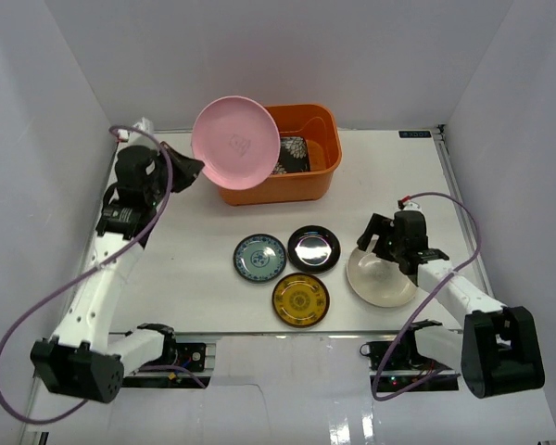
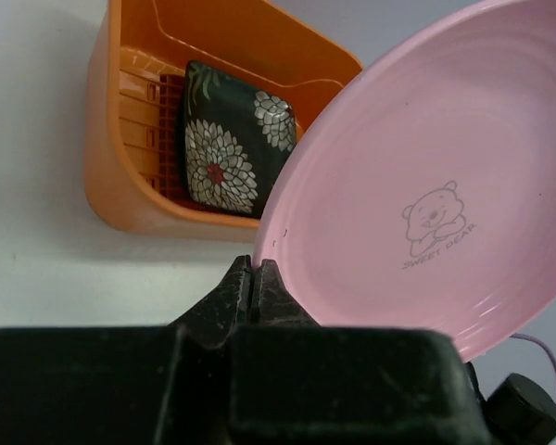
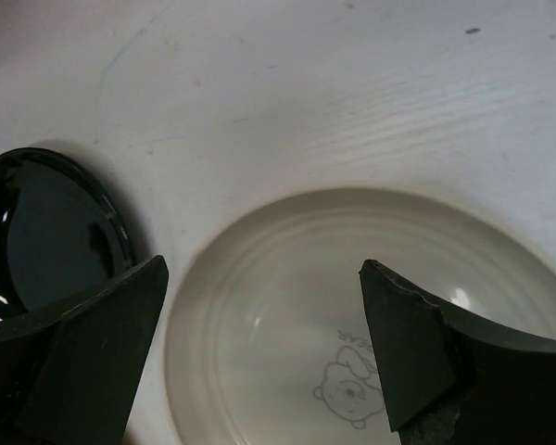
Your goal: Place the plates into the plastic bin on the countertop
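Pink plate is in the air, pinched at its lower rim by the left gripper. The jaws are closed down to the rim's thickness. The plate is tilted steeply with its face towards the top camera, and a bear print shows on the inside. In the top view it covers the left front corner of the orange bin.

The bin sits at the far middle of the desk. The dark floral plate is inside it, leaning against the ribbed bottom and far wall.

Four plates are flat on the desk in front of the bin:
- Blue-patterned plate is on the left.
- Glossy black plate is just beside it on the right.
- Yellow-gold plate is in front of those two.
- Cream plate is furthest right, also with a bear print.

Right gripper is spread wide and holds nothing. It's over the cream plate's left side, with the black plate's edge behind one finger. Can't tell if the fingers touch the cream plate.
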